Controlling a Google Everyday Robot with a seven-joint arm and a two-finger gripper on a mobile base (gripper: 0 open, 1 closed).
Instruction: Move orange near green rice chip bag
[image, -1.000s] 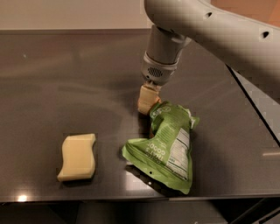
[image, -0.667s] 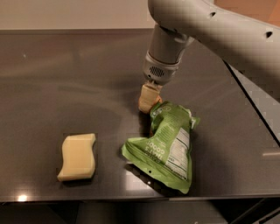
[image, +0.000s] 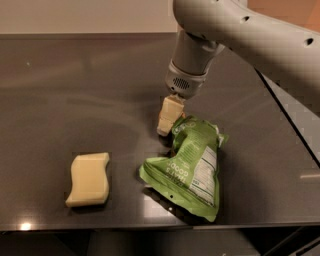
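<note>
The green rice chip bag (image: 190, 167) lies crumpled on the dark table, right of centre, with its white label panel facing up. My gripper (image: 167, 119) points down from the pale arm and sits right at the bag's top left edge, low over the table. The orange barely shows; it is mostly hidden behind the gripper or the bag's top edge.
A pale yellow wavy-edged block (image: 89, 179) lies on the table (image: 75, 100) to the left of the bag. The table's front edge runs just below the bag and the block. Its right edge runs diagonally at the far right.
The arm has shifted very slightly to the right. The gripper stays at the bag's top edge. The bag and the block have not moved.
</note>
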